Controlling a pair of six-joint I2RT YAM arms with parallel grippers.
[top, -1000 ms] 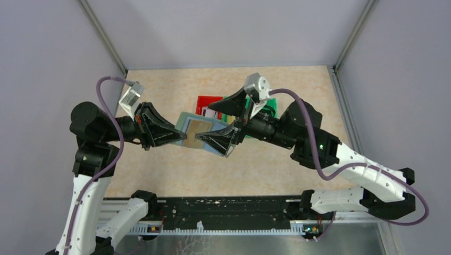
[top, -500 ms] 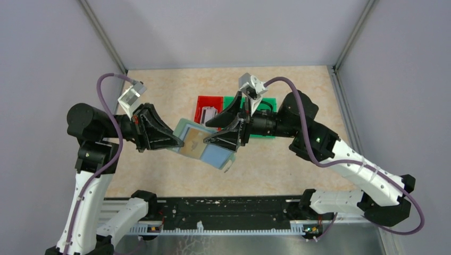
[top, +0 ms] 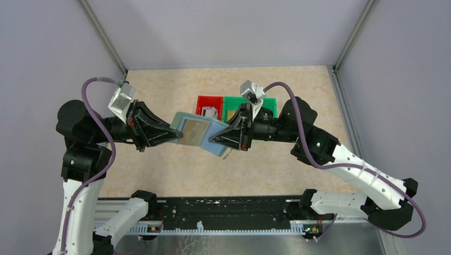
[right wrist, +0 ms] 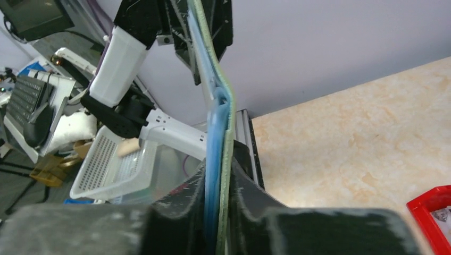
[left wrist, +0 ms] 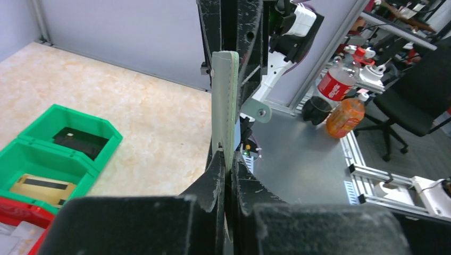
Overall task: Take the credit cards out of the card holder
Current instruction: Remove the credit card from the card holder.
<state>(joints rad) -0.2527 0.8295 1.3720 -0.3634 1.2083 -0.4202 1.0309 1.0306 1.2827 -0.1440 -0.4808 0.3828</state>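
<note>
Card holder [top: 207,125] above worktop [top: 276,159], long axis claw to claw: left claw [top: 174,135] clamped on one end, right claw [top: 213,139] closed on the other (credit card [top: 192,132] face-up between).

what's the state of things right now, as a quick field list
card holder: held in mid-air between both grippers
left gripper: shut on card holder
right gripper: shut on card holder, opposite edge
green bins: dark card in one, tan striped card in the other
red bin: beside green bins
</note>
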